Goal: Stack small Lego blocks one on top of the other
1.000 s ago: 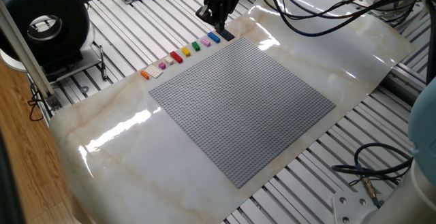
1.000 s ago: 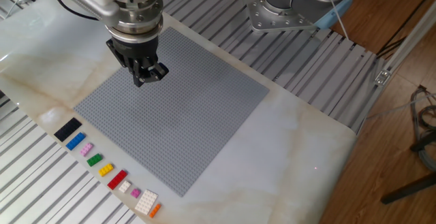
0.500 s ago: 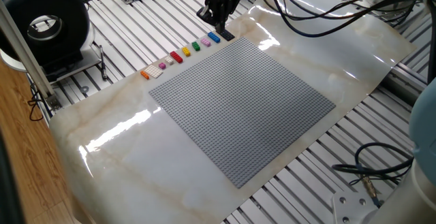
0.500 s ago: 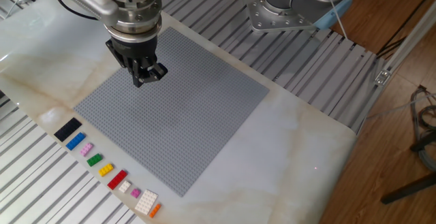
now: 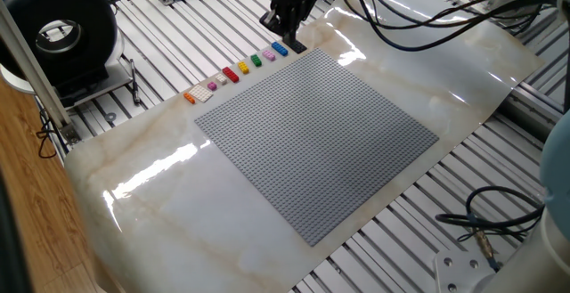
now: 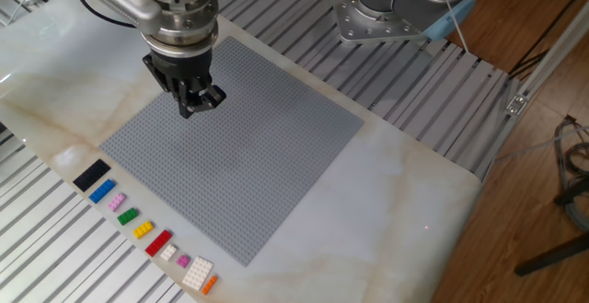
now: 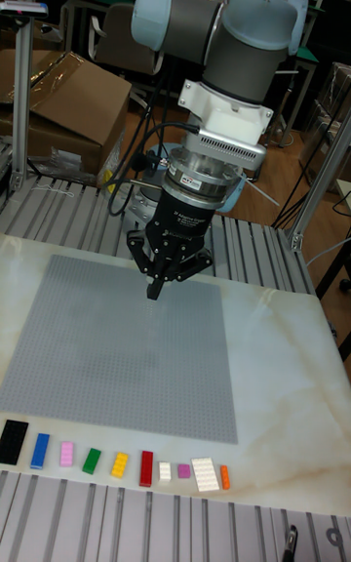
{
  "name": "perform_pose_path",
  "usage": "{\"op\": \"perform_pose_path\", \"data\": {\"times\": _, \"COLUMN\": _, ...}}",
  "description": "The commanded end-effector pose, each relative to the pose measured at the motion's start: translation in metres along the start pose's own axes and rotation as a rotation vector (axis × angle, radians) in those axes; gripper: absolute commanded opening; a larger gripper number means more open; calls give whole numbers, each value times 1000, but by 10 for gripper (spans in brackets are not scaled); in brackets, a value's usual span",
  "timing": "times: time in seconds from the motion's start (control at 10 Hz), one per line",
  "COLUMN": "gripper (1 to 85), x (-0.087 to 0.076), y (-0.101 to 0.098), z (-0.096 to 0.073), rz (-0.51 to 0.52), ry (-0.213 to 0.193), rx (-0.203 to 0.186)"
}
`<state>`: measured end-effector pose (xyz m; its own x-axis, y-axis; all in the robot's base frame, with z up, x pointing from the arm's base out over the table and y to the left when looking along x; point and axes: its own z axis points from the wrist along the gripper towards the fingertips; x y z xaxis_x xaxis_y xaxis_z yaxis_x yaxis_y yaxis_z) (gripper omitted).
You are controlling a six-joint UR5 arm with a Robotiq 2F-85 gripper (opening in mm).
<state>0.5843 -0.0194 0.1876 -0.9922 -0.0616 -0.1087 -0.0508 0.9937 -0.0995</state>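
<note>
Above the grey baseplate, the gripper with fingers pinched together, empty, touching nothing.

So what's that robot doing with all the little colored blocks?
The gripper hangs above the grey baseplate, fingers pinched together, holding nothing as far as the pictures show. The small Lego blocks lie in a row on the white tabletop beside the baseplate, from black at one end to orange at the other. None sits on another, so no stacking is done yet.
</note>
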Motion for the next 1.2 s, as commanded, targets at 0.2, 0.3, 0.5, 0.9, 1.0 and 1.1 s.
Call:
{"op": "perform_pose_path", "data": {"times": 0.2, "gripper": 10, "x": 0, "y": -1, "z": 3, "rz": 9, "ry": -19, "rx": -13}}
{"op": "perform_pose_path", "data": {"times": 0.3, "gripper": 10, "x": 1, "y": 1, "z": 4, "rz": 15, "ry": -18, "rx": -19}}
{"op": "perform_pose_path", "data": {"times": 0.5, "gripper": 10, "x": 1, "y": 2, "z": 4, "rz": 17, "ry": -19, "rx": -25}}
{"op": "perform_pose_path", "data": {"times": 0.9, "gripper": 10, "x": 0, "y": 8, "z": 4, "rz": 26, "ry": -25, "rx": -49}}
{"op": "perform_pose_path", "data": {"times": 1.0, "gripper": 10, "x": 2, "y": 14, "z": 4, "rz": 40, "ry": -15, "rx": -76}}
{"op": "perform_pose_path", "data": {"times": 1.1, "gripper": 10, "x": 4, "y": 21, "z": 3, "rz": 79, "ry": -7, "rx": -100}}
